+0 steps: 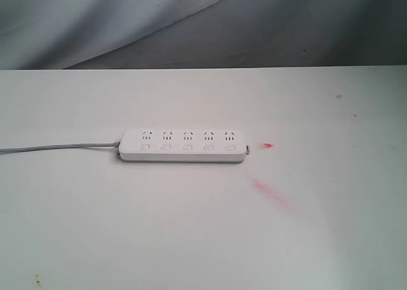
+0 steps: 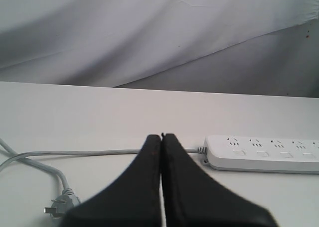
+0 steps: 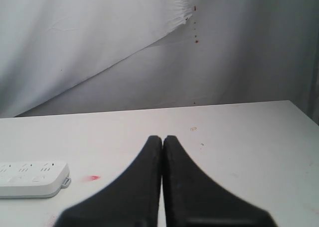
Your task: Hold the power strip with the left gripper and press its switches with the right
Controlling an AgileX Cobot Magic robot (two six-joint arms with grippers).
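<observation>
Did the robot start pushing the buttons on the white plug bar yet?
Not yet. Nothing looks done: the power strip lies flat on the table, untouched. In hand: the left gripper and the right gripper are both shut and apart from it. Left to do: hold the strip, then press all five switches.

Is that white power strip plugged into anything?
Unplugged: the power strip trails a grey cord whose plug lies loose on the table, prongs bare.

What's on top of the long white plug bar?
The power strip has five socket sets and five square switches on top. Nothing rests on it. Its underside against the table is hidden.
</observation>
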